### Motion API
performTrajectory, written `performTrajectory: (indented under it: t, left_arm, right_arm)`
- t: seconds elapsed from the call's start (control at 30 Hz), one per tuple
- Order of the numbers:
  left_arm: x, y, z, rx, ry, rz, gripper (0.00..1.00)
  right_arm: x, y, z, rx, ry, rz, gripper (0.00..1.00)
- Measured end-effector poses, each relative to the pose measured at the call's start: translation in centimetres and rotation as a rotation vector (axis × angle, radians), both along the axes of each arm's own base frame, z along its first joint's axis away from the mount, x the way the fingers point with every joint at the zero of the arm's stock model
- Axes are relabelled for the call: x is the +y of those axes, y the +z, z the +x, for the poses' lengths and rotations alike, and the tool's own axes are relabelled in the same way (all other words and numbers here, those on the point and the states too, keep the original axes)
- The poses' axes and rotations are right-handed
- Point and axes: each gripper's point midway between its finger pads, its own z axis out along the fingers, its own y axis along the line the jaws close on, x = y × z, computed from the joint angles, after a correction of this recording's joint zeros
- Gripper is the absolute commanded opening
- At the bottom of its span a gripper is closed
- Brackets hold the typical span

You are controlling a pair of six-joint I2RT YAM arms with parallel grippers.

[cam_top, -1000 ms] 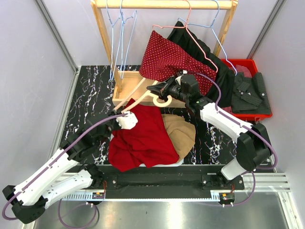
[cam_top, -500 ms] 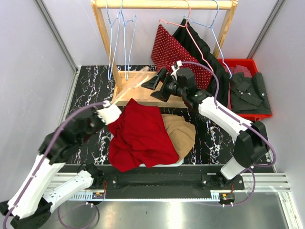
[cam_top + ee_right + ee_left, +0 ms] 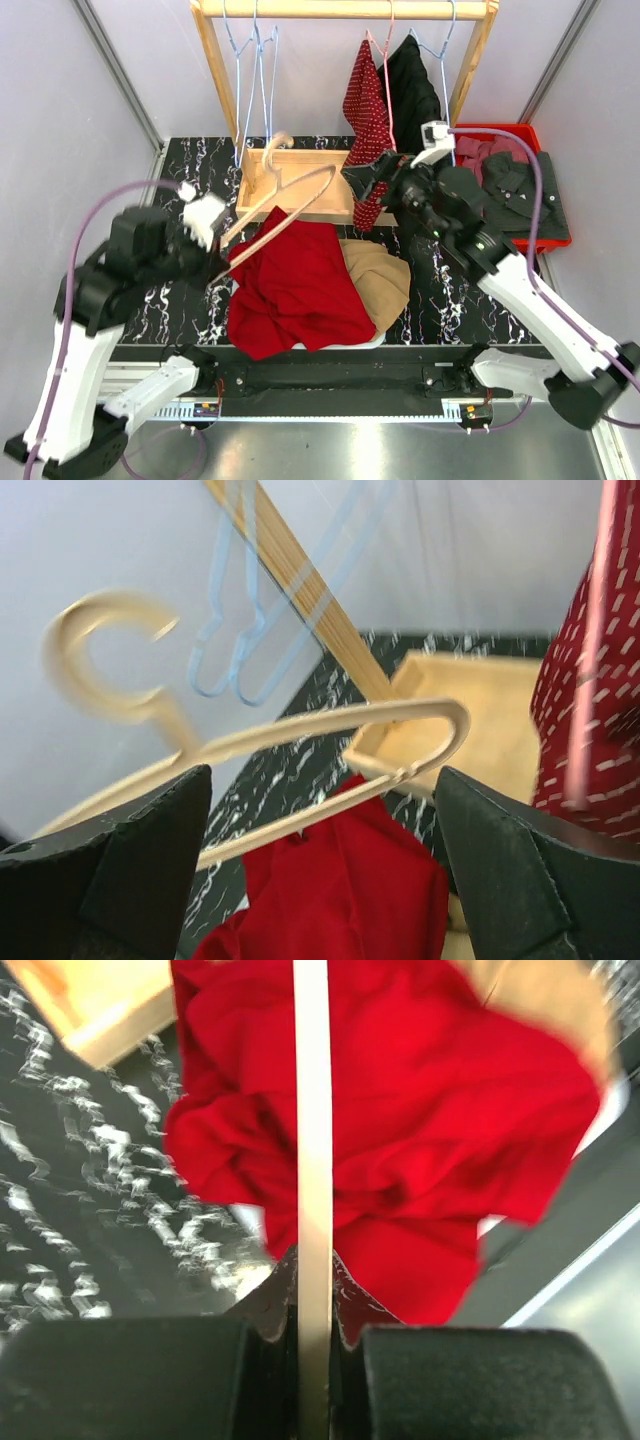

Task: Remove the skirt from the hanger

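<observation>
The red skirt (image 3: 295, 285) (image 3: 420, 1110) (image 3: 340, 900) lies heaped on the black marble table. A cream hanger (image 3: 290, 195) (image 3: 330, 725) is raised just above the skirt's top corner; whether they still touch I cannot tell. My left gripper (image 3: 212, 245) (image 3: 312, 1290) is shut on the hanger's lower bar (image 3: 312, 1110), at its left end. My right gripper (image 3: 368, 182) (image 3: 322, 780) stands wide open to the right of the hanger. Its black fingers (image 3: 130, 860) are clear of the hanger and hold nothing.
A wooden rack (image 3: 215, 70) at the back carries blue wire hangers (image 3: 250, 60), a dotted red garment (image 3: 365, 100) and a black one (image 3: 415, 85). A tan garment (image 3: 380, 275) lies beside the skirt. A wooden tray (image 3: 300, 165) sits under the rack, and a red bin (image 3: 520, 240) of dark clothes at the right.
My right gripper has opened, let go of the hanger and drawn back to the right. The left arm has lifted the hanger up and leftward. The hanging garments have swung back to vertical.
</observation>
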Motion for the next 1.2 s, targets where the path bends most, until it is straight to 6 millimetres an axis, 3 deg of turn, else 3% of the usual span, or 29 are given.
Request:
performTrajectory:
  t: [0.1, 0.2, 0.3, 0.4, 0.93, 1.2]
  left_arm:
    - [-1.6, 3.2, 3.1, 0.032, 0.062, -0.081, 0.00]
    - [-3.2, 7.7, 7.0, -0.018, 0.103, -0.155, 0.00]
    - [-4.7, 12.4, 11.3, -0.109, 0.127, -0.228, 0.00]
    - [-5.5, 14.1, 13.7, -0.146, 0.147, -0.253, 0.00]
    - [-6.6, 14.1, 22.1, -0.167, 0.276, -0.234, 0.00]
    - [-7.4, 12.9, 23.0, -0.152, 0.273, -0.220, 0.00]
  right_arm:
    - [-1.1, 3.4, -2.0, -0.141, -0.006, -0.009, 1.00]
    - [-2.7, 5.6, -3.0, -0.227, -0.036, -0.008, 1.00]
    - [-3.4, 5.8, -3.2, -0.250, -0.058, -0.018, 1.00]
    - [-3.3, 4.8, -2.9, -0.234, -0.061, -0.039, 1.00]
    - [-3.0, 2.7, -2.8, -0.191, -0.050, -0.051, 1.00]
    - [-3.5, 3.6, -3.5, -0.207, -0.052, -0.031, 1.00]
